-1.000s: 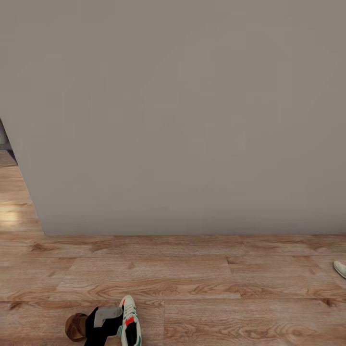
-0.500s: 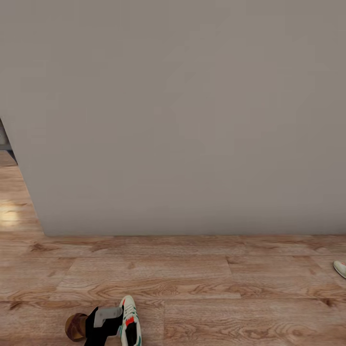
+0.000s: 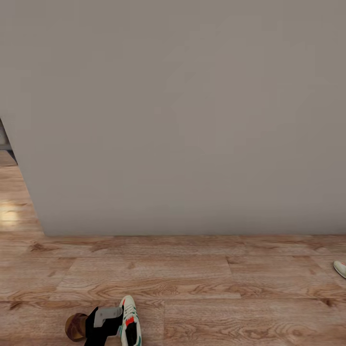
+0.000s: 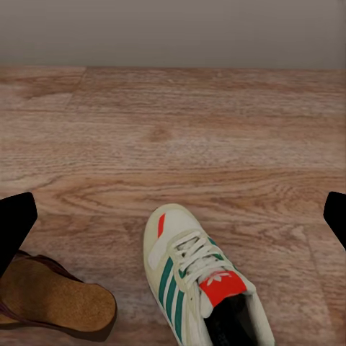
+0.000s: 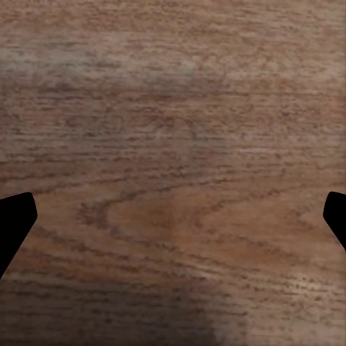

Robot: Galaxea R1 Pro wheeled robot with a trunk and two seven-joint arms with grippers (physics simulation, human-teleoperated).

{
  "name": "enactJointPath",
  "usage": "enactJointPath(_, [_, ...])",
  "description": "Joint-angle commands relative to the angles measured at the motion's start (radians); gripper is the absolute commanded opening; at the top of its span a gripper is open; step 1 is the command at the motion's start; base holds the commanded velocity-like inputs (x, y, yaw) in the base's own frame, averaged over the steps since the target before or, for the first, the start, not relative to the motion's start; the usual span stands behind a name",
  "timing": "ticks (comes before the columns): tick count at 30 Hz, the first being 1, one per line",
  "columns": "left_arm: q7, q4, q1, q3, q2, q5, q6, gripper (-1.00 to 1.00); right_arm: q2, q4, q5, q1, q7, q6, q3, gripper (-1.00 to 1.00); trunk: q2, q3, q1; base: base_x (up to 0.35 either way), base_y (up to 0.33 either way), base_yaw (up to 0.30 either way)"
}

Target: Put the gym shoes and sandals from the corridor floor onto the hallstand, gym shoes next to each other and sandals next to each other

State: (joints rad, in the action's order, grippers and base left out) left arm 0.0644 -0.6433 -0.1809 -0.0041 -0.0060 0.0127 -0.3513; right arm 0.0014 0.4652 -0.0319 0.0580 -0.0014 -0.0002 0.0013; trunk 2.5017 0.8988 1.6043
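One cream-white gym shoe point(image 3: 130, 321) with green stripes and a red-orange tongue lies on the corridor floor point(image 3: 192, 278) at the bottom left of the head view, beside my left arm point(image 3: 103, 323). A brown sandal point(image 3: 75, 327) lies just left of that arm. In the left wrist view my left gripper point(image 4: 174, 220) is open above the floor, with the gym shoe point(image 4: 202, 281) between its fingers and the sandal point(image 4: 50, 295) off to one side. The toe of the second gym shoe point(image 3: 340, 268) shows at the head view's right edge. My right gripper point(image 5: 173, 216) is open over bare planks. The hallstand is out of view.
A plain grey wall point(image 3: 182, 120) stands close ahead and meets the wood floor along its base. At the far left the wall ends at a corner point(image 3: 21, 178), and the floor point(image 3: 12, 206) runs on past it.
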Motion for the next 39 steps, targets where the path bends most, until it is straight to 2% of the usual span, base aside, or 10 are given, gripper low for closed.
enactJointPath(1, [0.003, 0.001, -0.001, -0.001, 0.0, 0.001, -0.003, 1.0, 0.0, 0.0, -0.003, 0.0, 0.0, 0.0, 0.0, 1.0, 0.0, 0.001, 0.0, 0.0, 0.0, 0.0])
enactJointPath(16, [0.004, 0.002, -0.001, 0.0, -0.013, 0.001, 0.001, 1.0, 0.0, 0.008, -0.003, 0.0, -0.002, 0.002, 0.0, 1.0, 0.0, 0.001, 0.0, 0.0, 0.0, 0.0])
enactJointPath(23, [0.005, 0.001, -0.008, 0.002, -0.028, 0.002, 0.039, 1.0, -0.001, 0.185, 0.002, 0.001, -0.002, 0.052, -0.003, 1.0, 0.0, 0.001, 0.0, 0.0, 0.0, 0.0])
enactJointPath(24, [0.004, 0.001, -0.019, 0.002, -0.036, 0.002, 0.082, 1.0, -0.001, 0.292, 0.003, 0.002, -0.002, 0.13, -0.004, 1.0, 0.0, 0.001, 0.0, 0.0, 0.0, 0.0])
enactJointPath(26, [0.003, 0.001, -0.025, 0.002, -0.04, 0.002, 0.112, 1.0, -0.001, 0.412, 0.004, 0.002, -0.001, 0.247, -0.005, 1.0, 0.0, 0.001, 0.0, 0.0, 0.0, 0.0])
enactJointPath(27, [0.003, 0.001, -0.025, 0.002, -0.04, 0.002, 0.112, 1.0, -0.001, 0.412, 0.004, 0.002, -0.001, 0.247, -0.005, 1.0, 0.0, 0.001, 0.0, 0.0, 0.0, 0.0])
enactJointPath(28, [0.002, 0.001, -0.028, 0.001, -0.042, 0.001, 0.123, 1.0, -0.001, 0.496, 0.004, 0.002, -0.001, 0.331, -0.006, 1.0, 0.0, 0.001, 0.0, 0.0, 0.0, 0.0])
enactJointPath(32, [0.002, 0.001, -0.03, 0.001, -0.043, 0.0, 0.135, 1.0, -0.001, 0.652, 0.005, 0.002, 0.001, 0.477, -0.008, 1.0, 0.0, 0.001, 0.0, 0.0, 0.0, 0.0])
enactJointPath(34, [0.002, 0.001, -0.032, 0.001, -0.044, 0.0, 0.14, 1.0, -0.003, 0.774, 0.007, 0.002, 0.006, 0.575, -0.008, 1.0, 0.0, 0.001, 0.0, 0.0, 0.0, 0.0])
enactJointPath(39, [0.002, 0.001, -0.032, 0.001, -0.044, 0.0, 0.142, 1.0, -0.004, 0.843, 0.008, 0.002, 0.007, 0.62, -0.007, 1.0, 0.0, 0.001, 0.0, 0.0, 0.0, 0.0])
